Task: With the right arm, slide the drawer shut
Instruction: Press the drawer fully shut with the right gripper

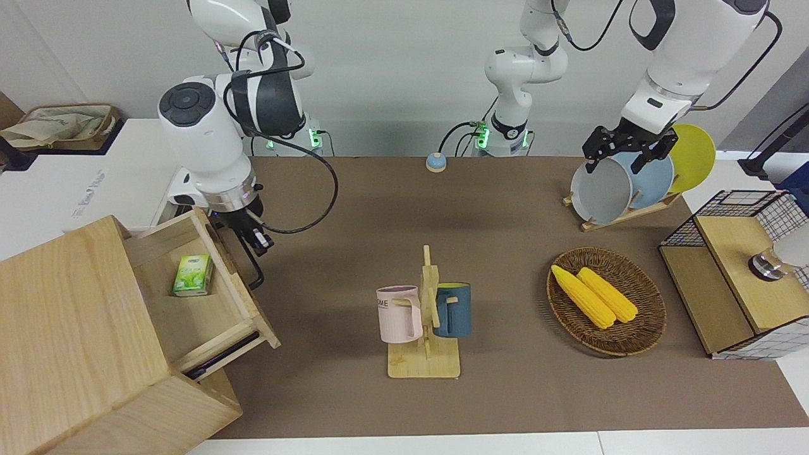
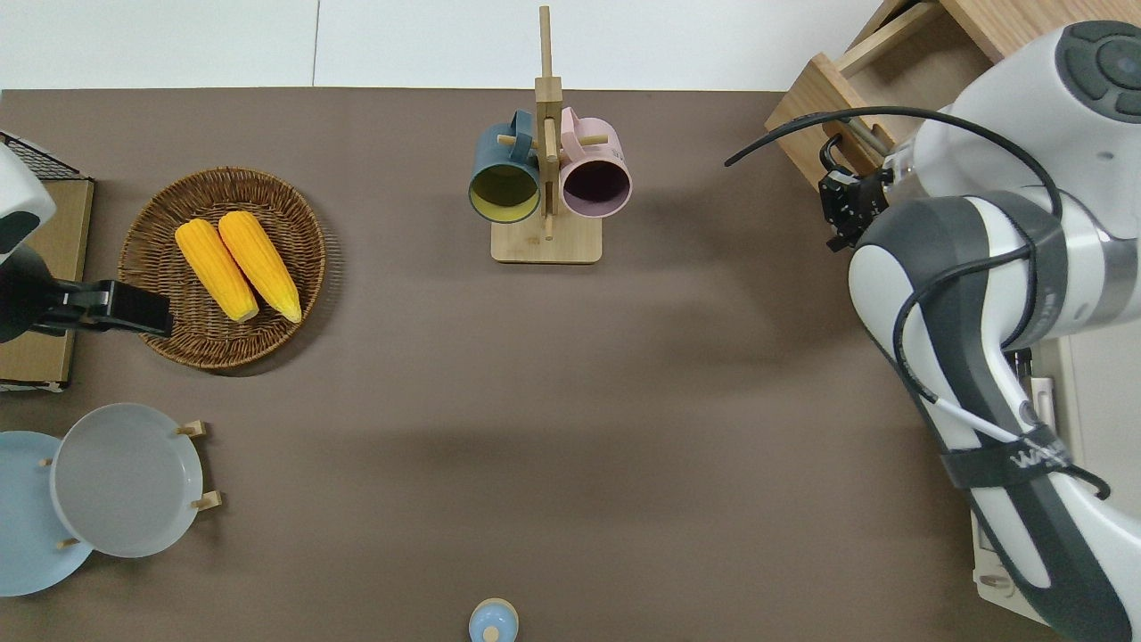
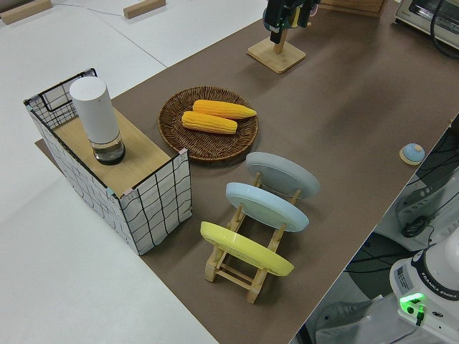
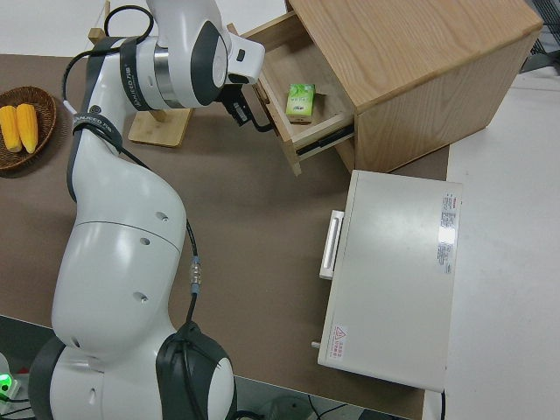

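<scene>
The light-wood drawer (image 1: 243,297) stands partly open from the big wood cabinet (image 1: 69,328) at the right arm's end of the table. A small green box (image 1: 193,275) lies inside it. The black loop handle (image 1: 255,272) is on its front. My right gripper (image 1: 251,240) is at the drawer front, against the handle's end nearer the robots. It also shows in the overhead view (image 2: 842,209) and the right side view (image 4: 243,107). My left arm is parked, its gripper (image 1: 622,151) open.
A wooden mug rack (image 1: 425,328) with a pink and a blue mug stands mid-table. A wicker basket (image 1: 644,332) holds two corn cobs. A plate rack (image 1: 622,212), a wire-and-wood box (image 1: 733,272) and a white toaster oven (image 4: 394,271) are also here.
</scene>
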